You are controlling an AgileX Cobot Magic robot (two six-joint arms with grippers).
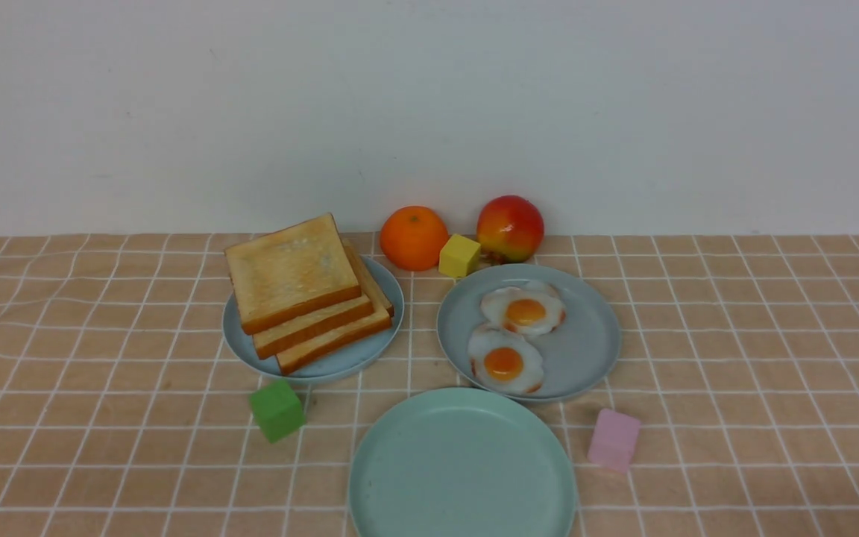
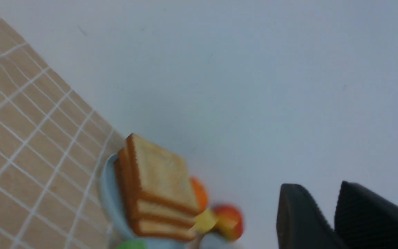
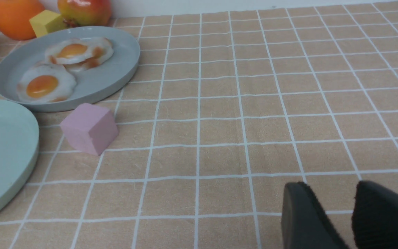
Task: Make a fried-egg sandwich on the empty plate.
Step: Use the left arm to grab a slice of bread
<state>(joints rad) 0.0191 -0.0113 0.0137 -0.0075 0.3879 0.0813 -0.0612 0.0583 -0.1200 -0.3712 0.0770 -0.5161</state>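
Observation:
The pale mint-green plate (image 1: 462,466) lies empty at the front centre; its rim also shows in the right wrist view (image 3: 2,148). Three toast slices (image 1: 291,272) are stacked on a light-blue plate (image 1: 370,350) at the back left and show in the left wrist view (image 2: 157,176). Two fried eggs (image 1: 523,310) (image 1: 505,362) lie on a grey-blue plate (image 1: 586,343), also seen in the right wrist view (image 3: 43,84). Neither gripper shows in the front view. My left gripper (image 2: 320,188) is narrowly open and empty, up off the table. My right gripper (image 3: 327,188) is narrowly open and empty above the cloth, right of the plates.
An orange (image 1: 413,237), a yellow cube (image 1: 459,256) and a red apple (image 1: 510,227) stand by the back wall. A green cube (image 1: 277,410) sits left of the mint plate, a pink cube (image 1: 614,440) to its right. A checked cloth (image 1: 757,373) covers the table.

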